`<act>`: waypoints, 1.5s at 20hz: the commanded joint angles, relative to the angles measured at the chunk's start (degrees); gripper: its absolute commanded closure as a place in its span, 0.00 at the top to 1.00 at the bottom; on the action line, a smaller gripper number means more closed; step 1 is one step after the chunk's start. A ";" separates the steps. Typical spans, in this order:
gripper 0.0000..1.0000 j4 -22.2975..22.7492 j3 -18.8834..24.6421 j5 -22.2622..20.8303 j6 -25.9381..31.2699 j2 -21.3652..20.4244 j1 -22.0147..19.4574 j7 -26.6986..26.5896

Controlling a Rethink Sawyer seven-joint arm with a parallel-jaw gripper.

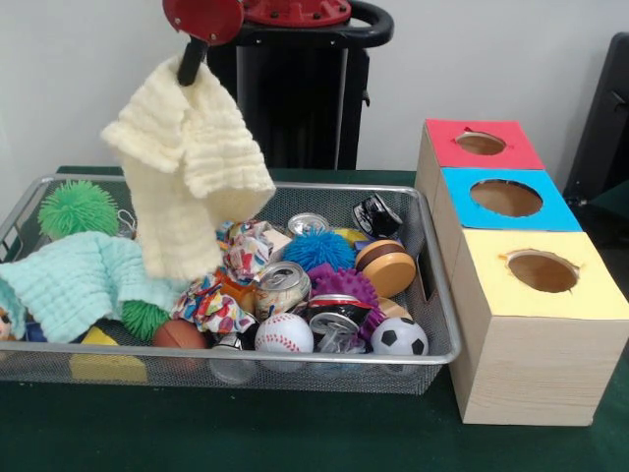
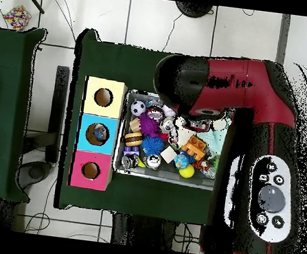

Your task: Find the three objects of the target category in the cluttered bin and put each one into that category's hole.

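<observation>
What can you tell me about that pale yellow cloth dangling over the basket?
The pale yellow cloth looks like soft, ribbed, knitted or waffle-weave fabric. It hangs in the air, bunched at the top where the pincer grips it, and falls in loose folds, with one long flap drooping toward the left half of the wire basket. Its lower end hangs in front of the mint green cloth and the patterned fabric; whether it touches them is unclear. It looks clean and whole.

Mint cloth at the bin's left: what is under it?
The mint cloth covers the bin's left floor. A green spiky ball and a yellow block peek out beside it; anything beneath is hidden.
</observation>
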 commanded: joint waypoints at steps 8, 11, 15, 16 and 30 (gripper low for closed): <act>0.00 7.68 2.91 -1.17 10.81 -4.43 -2.63 -14.09; 0.00 9.24 3.17 0.32 12.44 -6.38 -1.92 -12.15; 0.00 11.21 3.51 2.07 13.51 -8.50 -1.31 -9.74; 0.00 11.62 3.61 2.51 13.69 -9.04 -1.22 -9.32; 0.00 10.21 4.54 0.13 6.85 -5.15 -1.98 -8.18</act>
